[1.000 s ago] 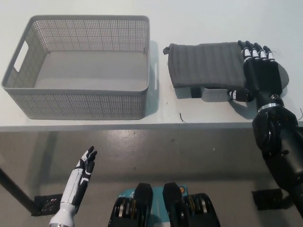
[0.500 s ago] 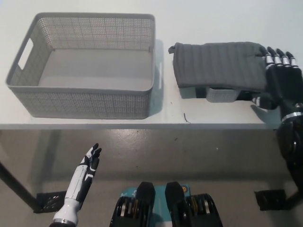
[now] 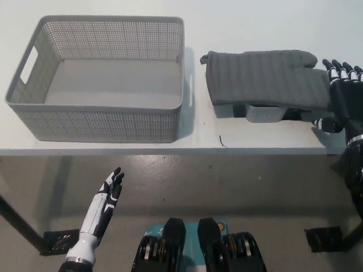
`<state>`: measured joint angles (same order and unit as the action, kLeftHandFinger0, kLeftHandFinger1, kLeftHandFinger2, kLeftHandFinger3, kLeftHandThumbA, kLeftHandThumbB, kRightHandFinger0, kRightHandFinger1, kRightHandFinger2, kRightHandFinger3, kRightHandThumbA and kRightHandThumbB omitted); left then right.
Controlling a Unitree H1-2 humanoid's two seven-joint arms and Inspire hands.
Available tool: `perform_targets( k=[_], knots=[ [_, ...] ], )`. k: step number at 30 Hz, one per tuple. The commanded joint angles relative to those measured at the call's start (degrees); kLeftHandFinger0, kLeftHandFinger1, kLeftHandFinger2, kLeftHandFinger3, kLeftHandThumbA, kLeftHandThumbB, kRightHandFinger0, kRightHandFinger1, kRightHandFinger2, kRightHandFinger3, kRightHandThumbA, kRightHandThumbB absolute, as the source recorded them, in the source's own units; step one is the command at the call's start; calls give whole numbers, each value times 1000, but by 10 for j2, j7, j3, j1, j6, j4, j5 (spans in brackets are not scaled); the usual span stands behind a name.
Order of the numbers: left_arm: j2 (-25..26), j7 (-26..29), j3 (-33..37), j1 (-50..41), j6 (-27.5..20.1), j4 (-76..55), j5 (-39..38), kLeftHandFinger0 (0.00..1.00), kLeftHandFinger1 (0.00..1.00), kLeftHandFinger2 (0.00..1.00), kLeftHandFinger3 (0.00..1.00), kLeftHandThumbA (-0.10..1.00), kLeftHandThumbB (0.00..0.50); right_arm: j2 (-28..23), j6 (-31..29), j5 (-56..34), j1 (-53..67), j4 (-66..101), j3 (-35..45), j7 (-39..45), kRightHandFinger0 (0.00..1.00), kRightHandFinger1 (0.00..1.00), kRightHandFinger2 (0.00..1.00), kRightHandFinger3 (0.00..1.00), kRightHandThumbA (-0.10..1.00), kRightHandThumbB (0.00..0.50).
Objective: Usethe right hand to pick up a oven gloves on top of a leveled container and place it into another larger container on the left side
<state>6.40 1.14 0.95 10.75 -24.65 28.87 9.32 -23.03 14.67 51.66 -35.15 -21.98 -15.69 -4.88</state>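
Observation:
A dark grey oven glove (image 3: pixel 264 78) lies flat on a small grey container (image 3: pixel 264 114) at the right of the white table. The large grey perforated basket (image 3: pixel 96 126) stands to its left and holds nothing. My black right hand (image 3: pixel 342 96) is open at the glove's right end, beside its thumb end, fingers stretched toward the far edge and holding nothing. My white left hand (image 3: pixel 106 201) rests open below the table's front edge at the lower left.
The white table's (image 3: pixel 255 141) front edge runs across the middle of the view. A narrow strip of bare table separates basket and glove. A small dark thread (image 3: pixel 220 140) lies near the front edge. Grey floor shows below.
My right hand has drawn off the glove's right end and moved right, uncovering the glove's thumb end. The camera shifted slightly. The left hand barely moved.

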Motion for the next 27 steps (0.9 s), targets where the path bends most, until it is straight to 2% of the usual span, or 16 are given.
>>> perform_targets(
  k=[1, 7, 11, 14, 16, 17, 19, 20, 21, 22, 23, 24, 25, 26, 27],
  knots=[
    [5, 10, 4, 9, -21, -5, 8, 1000, 1000, 1000, 1000, 1000, 500, 0, -3, -11, -20, 0, 6, -14, 1000, 1000, 1000, 1000, 1000, 366],
    [3, 8, 3, 9, -22, -3, 3, 1000, 1000, 1000, 1000, 1000, 500, 14, 5, -8, -31, -7, 0, -12, 1000, 1000, 1000, 1000, 1000, 367],
    [1, 8, 5, 5, -19, -6, 5, 1000, 1000, 1000, 1000, 1000, 500, 28, -9, 0, -62, -69, -15, -37, 1000, 1000, 1000, 1000, 1000, 367],
    [1, 3, 5, 1, -18, -10, 0, 1000, 1000, 1000, 1000, 1000, 500, 32, -35, -8, -85, -121, -19, -67, 1000, 1000, 1000, 1000, 1000, 347],
    [0, 4, 5, -1, -16, -12, 0, 1000, 1000, 1000, 1000, 1000, 500, 38, -77, -14, -110, -180, -20, -130, 1000, 1000, 1000, 1000, 1000, 319],
    [0, 5, 5, 0, -17, -12, 1, 1000, 1000, 1000, 1000, 1000, 500, 41, -94, -18, -117, -196, -18, -156, 1000, 1000, 1000, 1000, 1000, 323],
    [0, 6, 5, 1, -18, -9, 1, 1000, 1000, 1000, 1000, 1000, 500, 49, -144, 2, -147, -271, -25, -318, 1000, 1000, 1000, 1000, 700, 292],
    [-1, 5, 4, 1, -17, -10, -1, 1000, 1000, 1000, 1000, 1000, 500, 53, -159, 18, -163, -312, -34, -415, 691, 660, 673, 717, 316, 299],
    [-1, 4, 4, 1, -17, -10, -1, 1000, 1000, 1000, 1000, 1000, 500, 54, -164, 24, -169, -327, -38, -447, 601, 597, 614, 637, 273, 311],
    [-1, 5, 4, 1, -18, -10, 0, 1000, 1000, 1000, 1000, 1000, 500, 56, -176, 26, -178, -346, -42, -487, 150, 225, 291, 319, -4, 265],
    [-1, 6, 4, 1, -19, -10, 0, 1000, 1000, 1000, 1000, 1000, 500, 56, -183, 28, -182, -351, -44, -504, 56, 164, 254, 275, -75, 260],
    [0, 8, 3, 3, -19, -9, 3, 1000, 1000, 1000, 1000, 1000, 500, 60, -205, 20, -191, -366, -43, -519, 2, 55, 250, 235, -99, 249],
    [1, 9, 3, 2, -18, -11, 5, 1000, 1000, 1000, 1000, 1000, 500, 61, -208, 19, -191, -363, -42, -519, 0, 11, 301, 250, -100, 229],
    [2, 8, 3, 2, -17, -11, 5, 1000, 1000, 1000, 1000, 1000, 500, 60, -206, 20, -187, -356, -43, -519, 0, 13, 420, 329, -100, 210],
    [2, 8, 4, 1, -18, -12, 6, 1000, 1000, 1000, 1000, 1000, 500, 59, -209, 19, -184, -351, -42, -521, 0, 27, 456, 399, -100, 201]
  ],
)
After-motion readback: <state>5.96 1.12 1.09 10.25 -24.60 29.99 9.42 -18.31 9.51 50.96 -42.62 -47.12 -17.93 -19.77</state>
